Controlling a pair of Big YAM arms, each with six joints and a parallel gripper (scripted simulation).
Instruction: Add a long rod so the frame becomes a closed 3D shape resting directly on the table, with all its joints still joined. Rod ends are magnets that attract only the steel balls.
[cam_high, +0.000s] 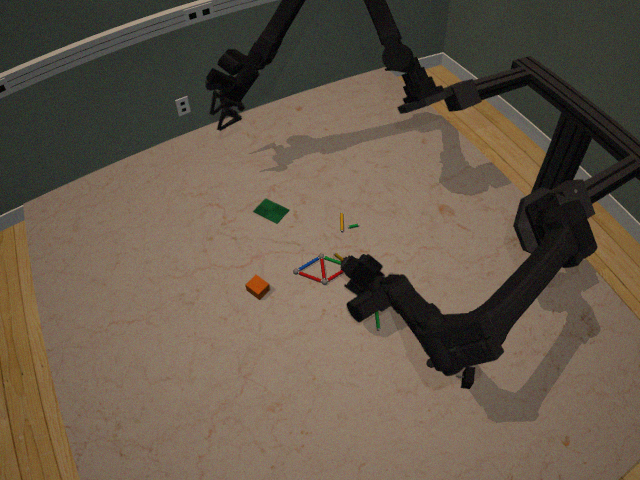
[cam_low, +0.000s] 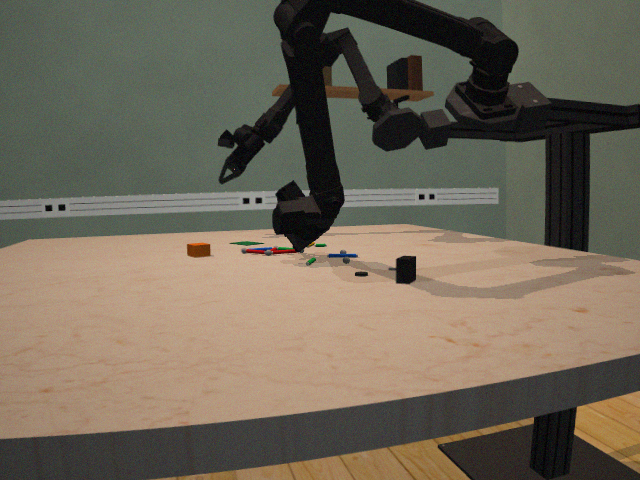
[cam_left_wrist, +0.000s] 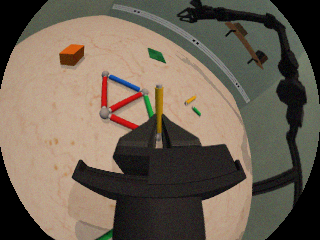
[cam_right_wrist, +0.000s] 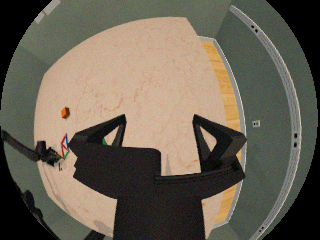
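With my left fingers (cam_high: 345, 265) (cam_low: 300, 250) pinched on the yellow rod (cam_high: 338, 256) (cam_left_wrist: 159, 107), beside the flat frame (cam_high: 323, 268) (cam_low: 272, 251) (cam_left_wrist: 104, 92) at the top view's centre, I should ease its tip (magnets snatch) squarely toward a ball.

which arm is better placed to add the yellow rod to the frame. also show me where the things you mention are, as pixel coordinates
Left, I'd say: its fingers grip the yellow rod (cam_left_wrist: 159, 107) beside the frame (cam_high: 323, 270) (cam_left_wrist: 104, 94), while the right arm's fingers are open, well away from it.
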